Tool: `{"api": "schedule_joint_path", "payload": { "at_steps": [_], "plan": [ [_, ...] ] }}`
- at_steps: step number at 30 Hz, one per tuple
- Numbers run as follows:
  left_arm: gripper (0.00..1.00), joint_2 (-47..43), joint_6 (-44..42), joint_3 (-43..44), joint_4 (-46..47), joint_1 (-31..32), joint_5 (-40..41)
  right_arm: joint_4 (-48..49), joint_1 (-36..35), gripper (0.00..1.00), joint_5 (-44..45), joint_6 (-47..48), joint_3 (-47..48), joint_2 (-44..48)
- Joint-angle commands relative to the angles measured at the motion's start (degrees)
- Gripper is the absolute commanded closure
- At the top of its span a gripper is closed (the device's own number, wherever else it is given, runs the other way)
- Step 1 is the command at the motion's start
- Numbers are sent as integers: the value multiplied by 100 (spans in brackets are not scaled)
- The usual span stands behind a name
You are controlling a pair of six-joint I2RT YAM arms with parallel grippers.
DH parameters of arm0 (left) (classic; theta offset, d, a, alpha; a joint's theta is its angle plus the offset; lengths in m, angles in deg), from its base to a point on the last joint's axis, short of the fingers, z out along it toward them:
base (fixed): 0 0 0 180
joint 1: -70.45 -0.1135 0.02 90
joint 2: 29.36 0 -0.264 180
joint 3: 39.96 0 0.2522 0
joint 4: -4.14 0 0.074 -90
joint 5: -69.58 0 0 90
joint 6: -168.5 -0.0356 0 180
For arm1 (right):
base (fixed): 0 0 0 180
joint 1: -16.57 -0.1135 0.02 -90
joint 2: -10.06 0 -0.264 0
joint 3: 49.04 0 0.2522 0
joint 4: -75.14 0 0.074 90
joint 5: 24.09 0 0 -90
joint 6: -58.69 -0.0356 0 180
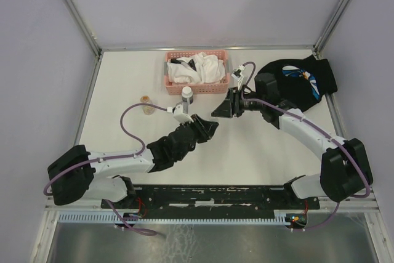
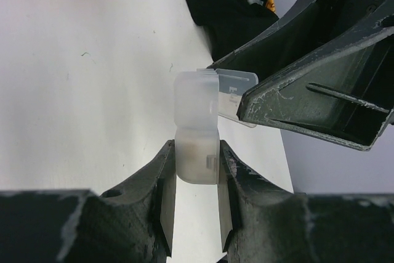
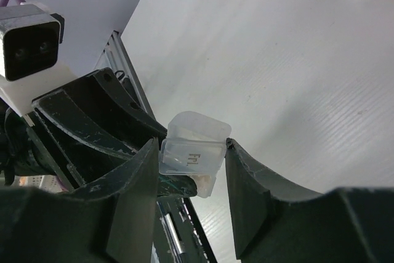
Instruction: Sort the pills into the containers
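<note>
A small clear plastic container point(image 2: 197, 143) hangs above the table between the two arms. My left gripper point(image 2: 196, 155) is shut on its lower body, one finger on each side. Its open lid flap point(image 3: 189, 151), marked "Fri.", spans the gap of my right gripper point(image 3: 191, 146), touching both fingers. Pale shapes that may be pills point(image 3: 203, 183) show through the container's wall. From the top view the left gripper point(image 1: 211, 129) and right gripper point(image 1: 221, 110) meet tip to tip at mid-table, and the container is hidden between them.
A pink mesh basket point(image 1: 168, 82) with white cloths stands at the back. In front of it are a small white bottle point(image 1: 187, 95) and an amber jar point(image 1: 146, 105). A black cloth point(image 1: 301, 81) with a blue and white print lies at the back right.
</note>
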Motion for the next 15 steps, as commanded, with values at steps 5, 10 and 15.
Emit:
{"api": "schedule_joint_path", "payload": {
  "at_steps": [5, 10, 15],
  "plan": [
    [97, -416, -354, -192, 195, -4, 131, -98, 370, 47, 445, 410, 49, 213],
    [97, -432, -351, -204, 164, -5, 140, -175, 424, 36, 409, 473, 73, 239],
    [97, -424, -341, -202, 157, 0, 131, -265, 430, 32, 511, 567, 95, 261]
  ]
}}
